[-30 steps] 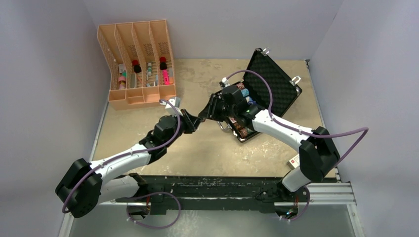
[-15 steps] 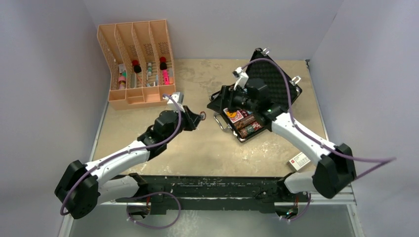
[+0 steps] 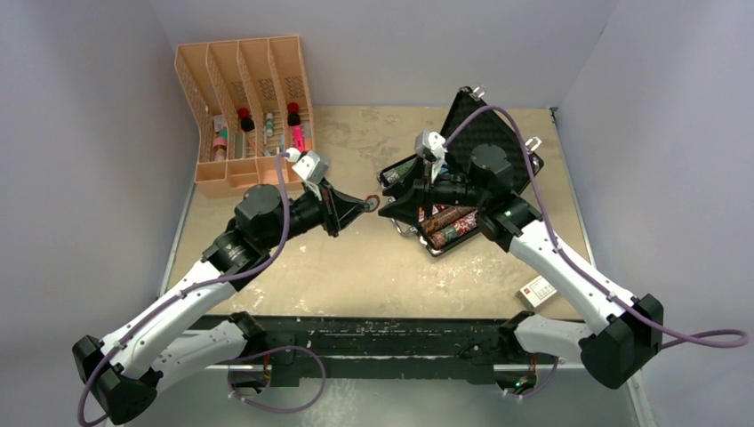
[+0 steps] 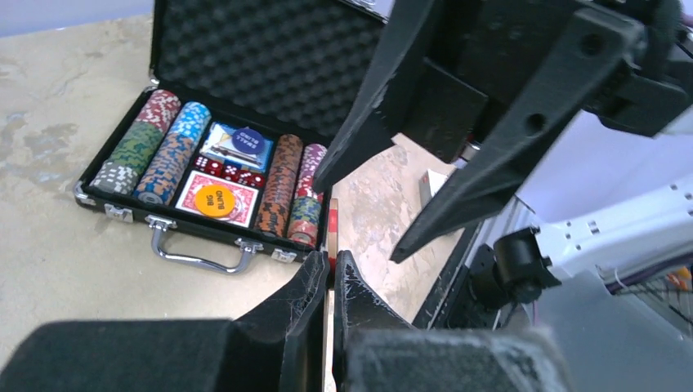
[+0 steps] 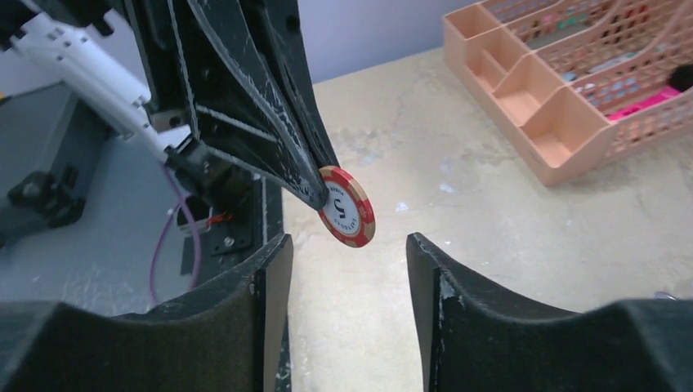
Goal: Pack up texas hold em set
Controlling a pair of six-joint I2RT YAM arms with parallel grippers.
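Left gripper [image 4: 330, 265]: pinched on a red chip [image 5: 347, 216], held above the table [image 3: 356, 258].
Right gripper [image 3: 389, 197]: jaws spread wide, facing the chip, apart from it.
Case [image 4: 261, 57]: open on the table, chip rows inside.

We see the briefcase [image 4: 204, 235] lined in matt black egg-crate foam [image 4: 270, 57], with a handle [image 4: 196, 260] of shiny chromed metal. The chip [image 5: 347, 218] looks smooth with a slight sheen. On the right gripper [image 5: 345, 245] the fingers [image 5: 433, 278] are matt black plastic, rough, with edges scuffed whitish. The rack [image 5: 564, 122] is matt orange plastic. The worktop [image 5: 458, 188] is matt, mottled and stained.
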